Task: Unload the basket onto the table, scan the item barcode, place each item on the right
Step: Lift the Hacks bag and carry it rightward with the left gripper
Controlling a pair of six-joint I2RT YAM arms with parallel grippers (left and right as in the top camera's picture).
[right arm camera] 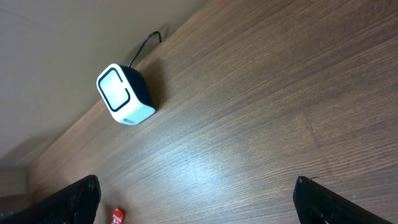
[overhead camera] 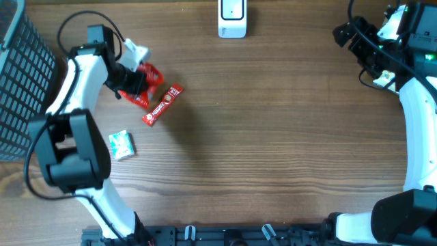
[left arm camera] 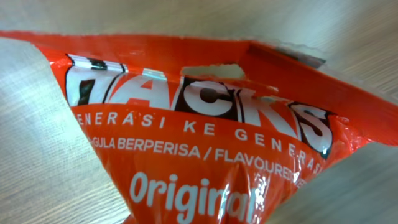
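- Tabletop (overhead camera: 273, 150) of brown wood grain carries everything.
- Dark mesh basket (overhead camera: 20, 75) stands at the far left edge; its inside cannot be seen.
- Left tool (overhead camera: 133, 83) is closed tight on the snack bag (overhead camera: 151, 76), at the left of the tabletop, near the basket.
- Right tool (right arm camera: 196, 196) is spread fully wide and holds nothing, above bare wood at the far right.
- Snack bag, close up in the left wrist view (left arm camera: 199, 155): glossy orange-red foil, creased. Big white, black-edged letters end in "ACKS"; the first letter is hard to read. Below them in white: "GENERASI KE GENERAS…", "GULA BERPERISA / FLAVOURED" and "Original". No barcode shows on this face.
- White scanner (overhead camera: 232, 18) with a dark back sits at the far edge, well apart from the bag, a cable behind it.
- Red wrapped bar (overhead camera: 162, 104) lies just beside the bag; its print is too small to read.
- Small green-and-white box (overhead camera: 121, 145) lies nearer the front, apart from both.
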